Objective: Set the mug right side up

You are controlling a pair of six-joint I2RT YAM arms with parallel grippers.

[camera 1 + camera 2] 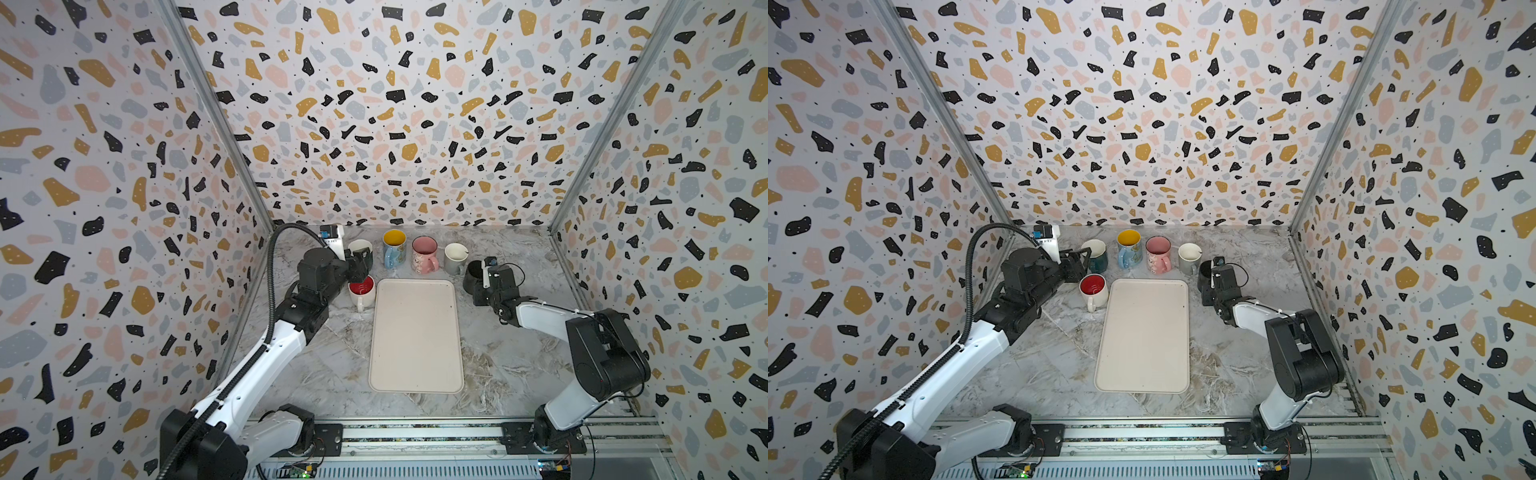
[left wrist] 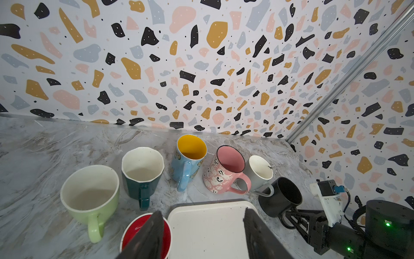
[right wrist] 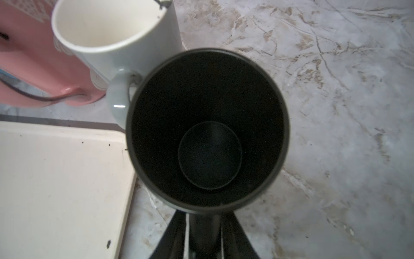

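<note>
Hovering empty, jaws apart, over the red mug (image 1: 1093, 286) at the eleven o'clock corner of the tray (image 1: 415, 353), the left gripper (image 2: 203, 213) sits farther off. The black mug (image 2: 282, 197) stands mouth-up at the one o'clock corner, its handle toward five o'clock between the fingers of the right gripper (image 3: 203, 224); whether they pinch it is unclear.

The black mug (image 3: 208, 125) reads matt; pink mug (image 2: 220, 179) glazed, glossy; cream tray (image 1: 415, 332) smooth, plastic-looking; tabletop (image 1: 498, 365) marble-patterned, soft sheen.
</note>
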